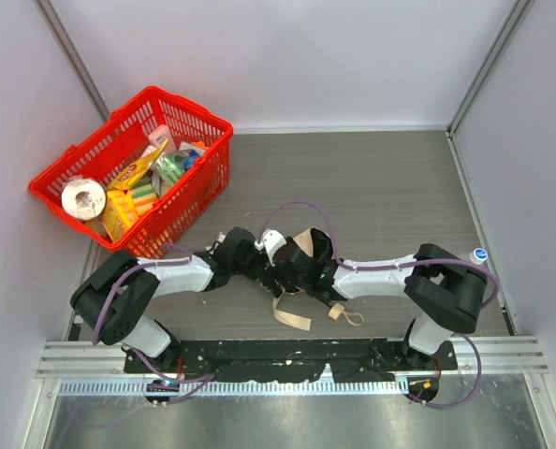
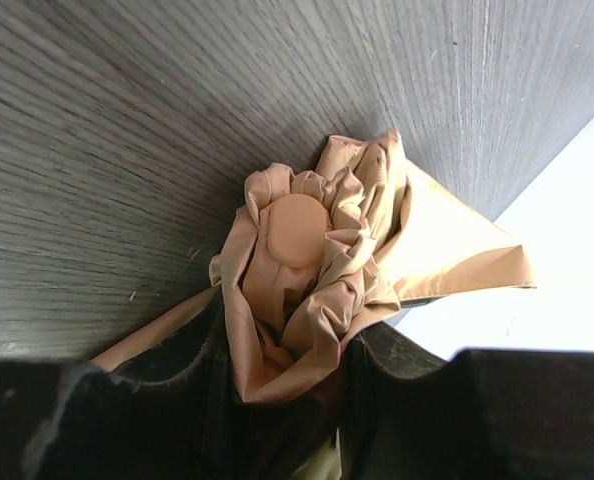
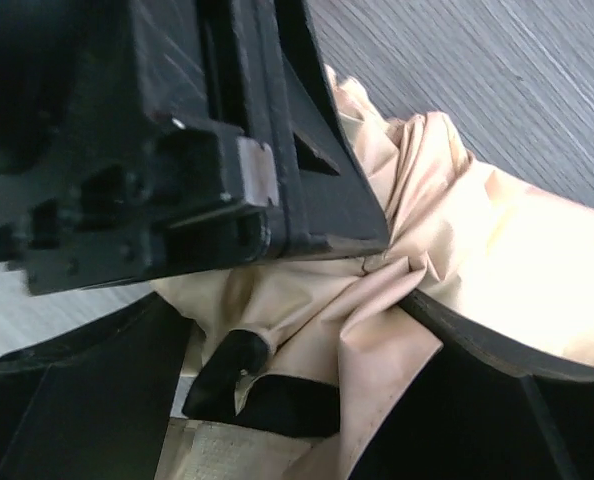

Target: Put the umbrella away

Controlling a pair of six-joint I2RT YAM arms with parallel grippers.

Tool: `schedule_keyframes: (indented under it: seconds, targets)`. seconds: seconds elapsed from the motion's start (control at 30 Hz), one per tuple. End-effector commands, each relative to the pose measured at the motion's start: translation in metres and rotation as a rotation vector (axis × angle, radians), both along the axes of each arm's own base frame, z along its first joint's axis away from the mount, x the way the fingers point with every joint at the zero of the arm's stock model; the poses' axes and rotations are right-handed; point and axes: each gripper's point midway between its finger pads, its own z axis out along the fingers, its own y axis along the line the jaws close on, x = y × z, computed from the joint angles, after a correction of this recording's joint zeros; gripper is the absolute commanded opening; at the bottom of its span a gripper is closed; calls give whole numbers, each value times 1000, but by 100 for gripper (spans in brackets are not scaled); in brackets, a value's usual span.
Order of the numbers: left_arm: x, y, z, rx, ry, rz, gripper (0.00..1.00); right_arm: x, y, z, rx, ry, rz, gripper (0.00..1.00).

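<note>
While its arm [image 1: 180, 273] reaches inward, left claw [image 2: 292, 372] clamps the umbrella [image 2: 297, 232]; right claw [image 3: 297, 400] gapes around it.

Umbrella [image 2: 312, 290] plain tan; basket [image 1: 212, 127] red lattice; table [image 1: 381, 187] grey wood-grain; walls [image 1: 306, 56] pale lilac-white.

Table [image 1: 390, 187]: grey wood-grain top, matte. Walls [image 1: 287, 56]: plain white panels on three sides. Corner posts [image 1: 489, 61]: bare metal. Rail [image 1: 512, 355]: slotted aluminium along near edge. Light: even, soft shadows.
</note>
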Motion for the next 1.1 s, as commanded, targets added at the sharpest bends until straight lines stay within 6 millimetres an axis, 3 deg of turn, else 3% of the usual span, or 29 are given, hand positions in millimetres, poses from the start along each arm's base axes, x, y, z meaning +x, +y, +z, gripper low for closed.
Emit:
schedule_keyframes:
  seconds: [0.0, 0.1, 0.17, 0.27, 0.37, 0.4, 0.47, 0.5, 0.53, 0.6, 0.63, 0.8, 0.83, 1.07]
  targets:
    - [-38, 29, -38, 121, 215, 4, 0, 1, -48, -52, -304, -22, -122, 84]
    - [-36, 31, -39, 116, 222, 10, 0, 6, -60, -67, -379, -31, -181, 79]
    - [-36, 35, -39, 122, 223, 16, 0, 8, -62, -69, -390, -45, -194, 70]
    - [-33, 37, -35, 106, 202, 26, 0, 5, -63, -76, -376, -28, -185, 34]
    - [-25, 35, -29, 88, 144, 6, 0, 1, -46, -77, -291, 2, -137, 18]
    - [-24, 35, -27, 88, 126, -2, 5, 3, -42, -76, -264, 4, -135, 12]
    - [-15, 33, -17, 83, 40, -30, 34, 6, -38, -75, -210, 33, -129, 1]
    - [-14, 34, -15, 87, 12, -37, 49, 1, -35, -75, -168, 64, -109, 1]
    - [-11, 39, -12, 103, -31, -29, 63, 9, -33, -70, -113, 70, -121, 1]
    - [-7, 45, -4, 115, -113, -34, 82, 9, -28, -65, -21, 121, -95, 1]
    - [-6, 50, -1, 133, -142, -40, 99, 11, -28, -63, 27, 148, -83, 1]
    - [-4, 61, 17, 160, -299, -82, 100, -1, -17, -56, 196, 304, 17, 1]
    - [-4, 60, 20, 155, -322, -88, 100, 5, -17, -51, 240, 316, 8, 1]
    - [12, 35, 34, 43, -436, -124, 100, 0, -8, -45, 442, 511, 68, 1]
